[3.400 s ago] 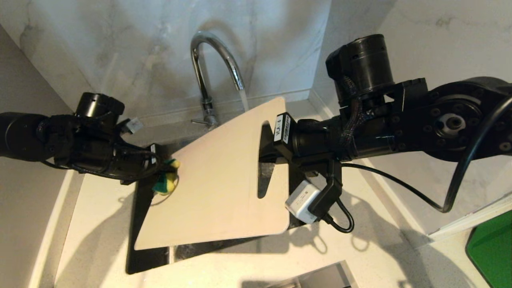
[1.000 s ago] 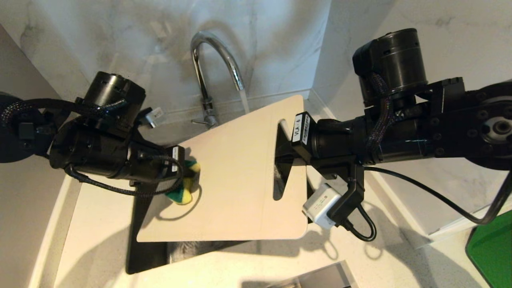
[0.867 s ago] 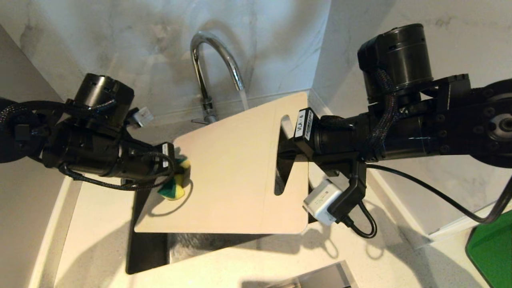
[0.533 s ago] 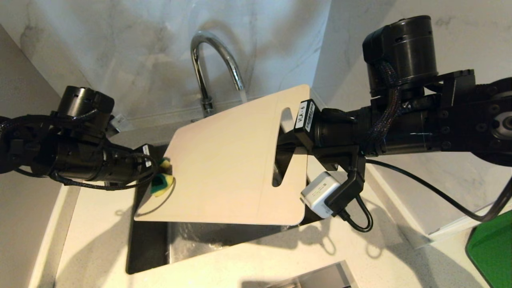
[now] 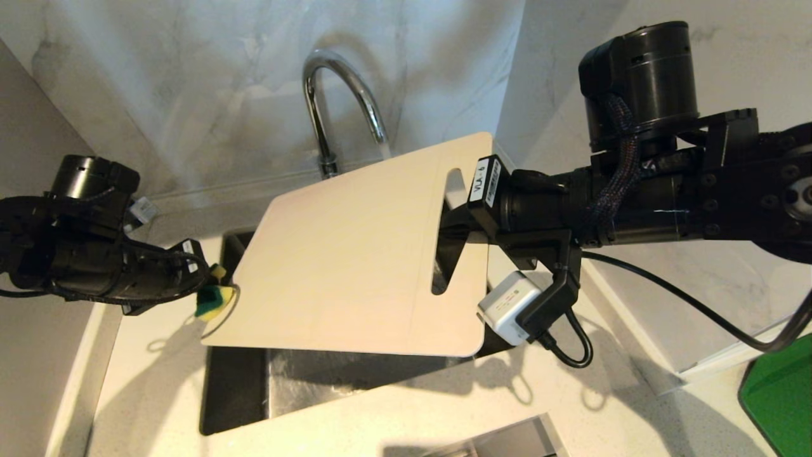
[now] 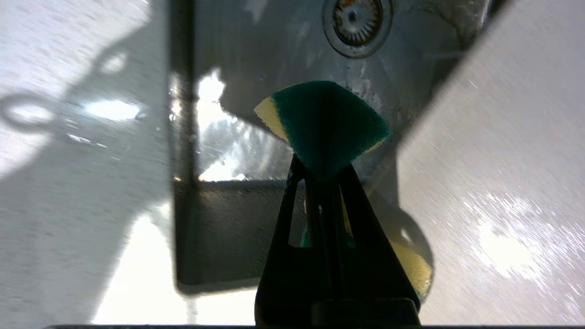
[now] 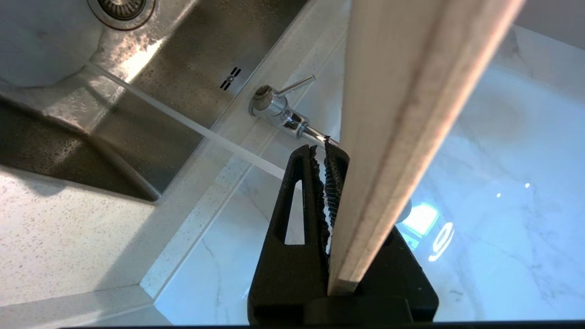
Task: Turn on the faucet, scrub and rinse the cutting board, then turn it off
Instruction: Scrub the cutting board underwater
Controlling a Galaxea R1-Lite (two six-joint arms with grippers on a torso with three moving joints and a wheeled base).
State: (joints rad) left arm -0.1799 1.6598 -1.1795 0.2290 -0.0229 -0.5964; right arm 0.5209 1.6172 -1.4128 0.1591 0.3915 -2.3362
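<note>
Holding the cutting board (image 5: 342,266) tilted over the sink (image 5: 235,393), water running.

Nearest us lies the speckled pale worktop (image 5: 393,419); our left gripper (image 6: 322,171) pinches a green-and-yellow sponge (image 5: 212,299) beside the board's edge, our right gripper (image 7: 327,157) clamps its slotted side, and beyond stands the faucet (image 5: 336,95) before marble walls.

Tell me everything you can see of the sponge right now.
The sponge is small, dark green on one face and yellow on the other, looking soft and foamy. It is folded and pinched in the shut left claw, with a wedge of it sticking out past the tips. It hangs above the sink's left edge, just off the board's left edge; whether it touches the board cannot be told.
</note>
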